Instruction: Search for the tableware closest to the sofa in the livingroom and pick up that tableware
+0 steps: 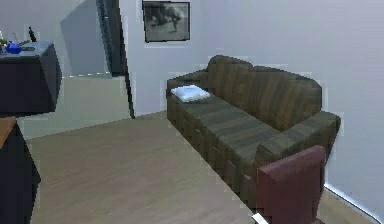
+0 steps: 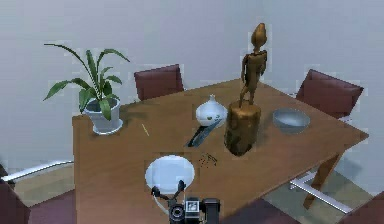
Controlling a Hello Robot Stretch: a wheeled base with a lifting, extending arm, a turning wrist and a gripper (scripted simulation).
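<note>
Wooden table (image 2: 110,165): statue (image 2: 247,95), plant (image 2: 95,85), grey bowl (image 2: 292,121); gripper (image 2: 168,190) near white dish (image 2: 160,167).

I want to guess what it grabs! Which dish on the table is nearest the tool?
The white round dish, close to the tool. The grey bowl is far off, past the wooden statue.

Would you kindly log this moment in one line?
sofa ahead | table: plate, bowl, statue | gripper near plate | hold: cannot tell

Wooden table (image 2: 110,160) beside me bore potted plant (image 2: 100,100), white plate (image 2: 168,170), grey bowl (image 2: 292,121) — wooden statue (image 2: 248,95) stood mid-table.
</note>
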